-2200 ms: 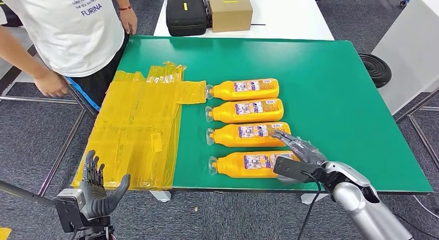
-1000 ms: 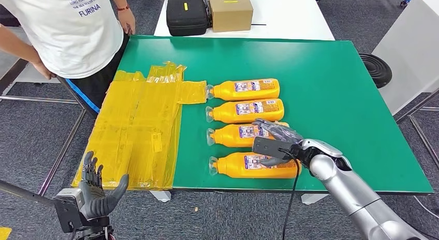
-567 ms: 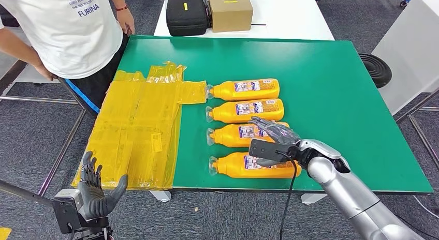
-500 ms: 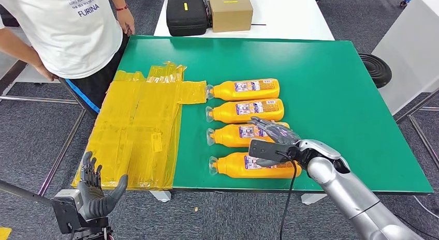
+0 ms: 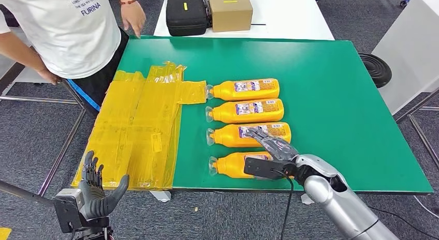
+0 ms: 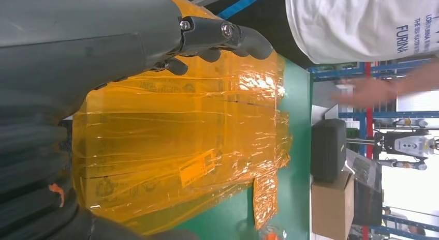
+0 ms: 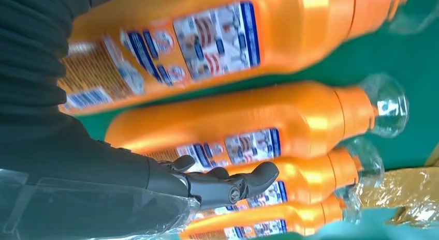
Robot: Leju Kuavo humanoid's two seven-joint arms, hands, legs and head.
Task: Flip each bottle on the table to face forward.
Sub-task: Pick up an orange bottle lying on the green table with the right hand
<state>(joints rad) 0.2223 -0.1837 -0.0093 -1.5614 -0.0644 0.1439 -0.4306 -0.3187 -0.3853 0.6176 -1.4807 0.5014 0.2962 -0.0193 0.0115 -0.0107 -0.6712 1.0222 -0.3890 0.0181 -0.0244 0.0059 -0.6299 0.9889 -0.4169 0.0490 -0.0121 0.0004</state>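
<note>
Four orange bottles lie side by side on the green table [image 5: 331,95], caps to the left, back labels up. From far to near they are bottle one [image 5: 248,89], bottle two [image 5: 251,110], bottle three [image 5: 228,135] and the nearest bottle [image 5: 230,165]. My right hand [image 5: 274,152] lies over the body of the nearest bottle, its fingers stretched out toward bottle three and apart. In the right wrist view the nearest bottle [image 7: 207,38] is close beside the hand [image 7: 103,167], whose fingers hover over bottle three [image 7: 248,126]. My left hand [image 5: 98,191] hangs open off the table's near left corner.
Crumpled yellow plastic sheets [image 5: 140,126] cover the table's left part. A person in a white shirt [image 5: 72,28] stands at the far left corner, one hand raised over the edge. Behind, a black case [image 5: 186,15] and a cardboard box [image 5: 230,10] sit on a white table.
My right hand has swung left over the bottles, then drawn back toward the near edge onto the nearest bottle. The person's hand has risen to the table's far left corner.
</note>
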